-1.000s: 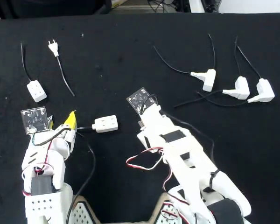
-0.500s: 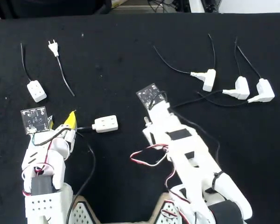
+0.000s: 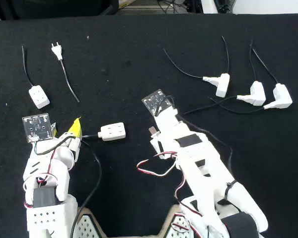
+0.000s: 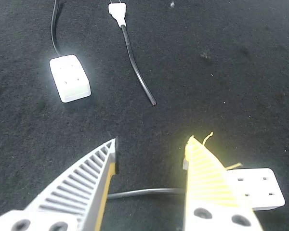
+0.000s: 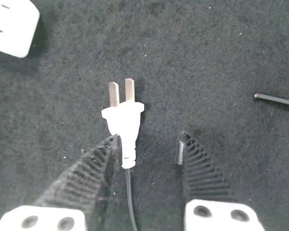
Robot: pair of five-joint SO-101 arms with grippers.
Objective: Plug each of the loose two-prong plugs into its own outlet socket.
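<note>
1. The right gripper (image 5: 148, 139) was released, its fingers spread. The plug (image 5: 123, 115) lay flat on the table (image 3: 139, 49) just beside one fingertip, unclamped, with its prongs pointing away from the wrist.
2. The plug's cable (image 5: 131, 202) ran back between the fingers and under the wrist.
3. Beyond the prongs and off to one side showed a socket corner (image 5: 9, 24), apart from the plug. A bare wire end (image 5: 274, 99) lay off to the other side.
4. The left gripper (image 4: 151, 142) was released too, well above the table's near left. A black lead (image 4: 144, 193) crossed under its gap to the long socket (image 4: 257, 187), which sat just beside the yellow finger (image 4: 207, 183).
5. Farther out lay the square socket (image 4: 70, 84) and the round-pin plug (image 4: 118, 8). That plug's wire (image 4: 135, 67) trailed toward the gripper.
6. At the far right sat three white connectors (image 3: 256, 93), two of their leads crossing. I could not tell whether they were plugs or sockets.
</note>
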